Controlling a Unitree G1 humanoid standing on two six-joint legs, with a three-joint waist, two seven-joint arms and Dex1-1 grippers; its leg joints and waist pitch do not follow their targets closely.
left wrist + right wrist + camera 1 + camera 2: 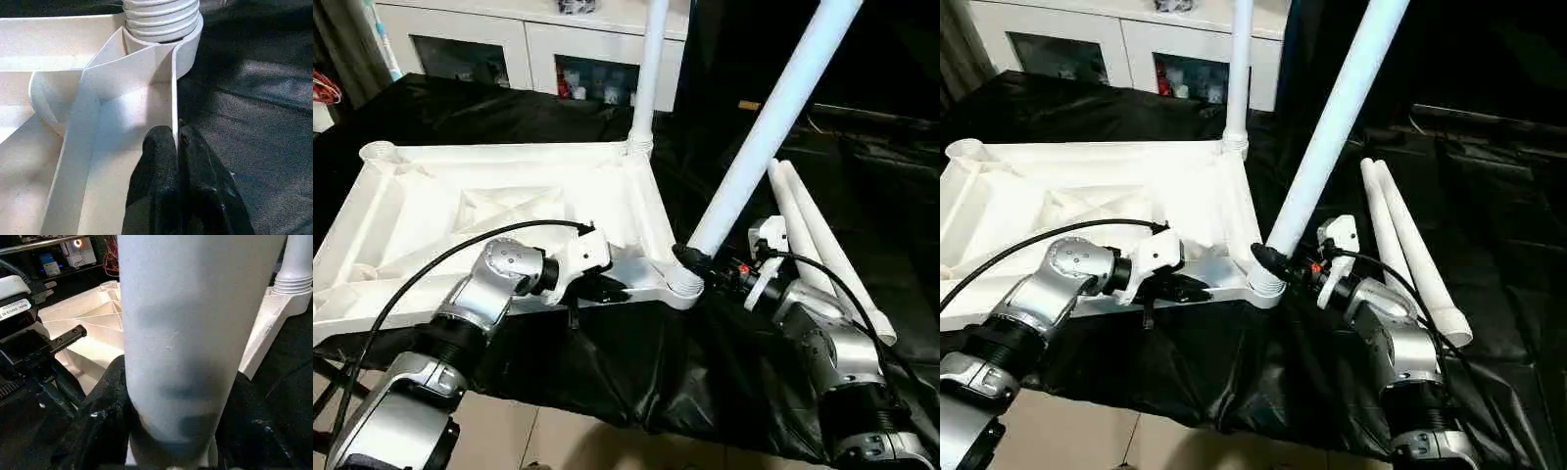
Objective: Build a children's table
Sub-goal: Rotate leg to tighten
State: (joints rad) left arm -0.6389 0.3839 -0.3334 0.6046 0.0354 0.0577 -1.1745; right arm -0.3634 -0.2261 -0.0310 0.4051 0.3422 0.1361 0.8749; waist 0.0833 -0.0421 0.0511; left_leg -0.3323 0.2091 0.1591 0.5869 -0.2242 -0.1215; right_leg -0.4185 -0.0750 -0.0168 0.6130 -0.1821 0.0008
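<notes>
Between the right gripper's (1278, 262) closed fingers, a white tube leg (1332, 122) rises, leaning away rightward, apparently socketed; the left gripper (176, 139) pinches the tabletop's rim (173, 93).

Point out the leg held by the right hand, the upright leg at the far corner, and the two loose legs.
Held leg (773, 122), left eye view, mid-tube.
Upright leg (649, 73), left eye view, mid-tube.
Loose legs (1410, 245), right eye view, mid-tube.

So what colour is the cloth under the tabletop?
Black cloth, clearest in the left eye view.
</notes>
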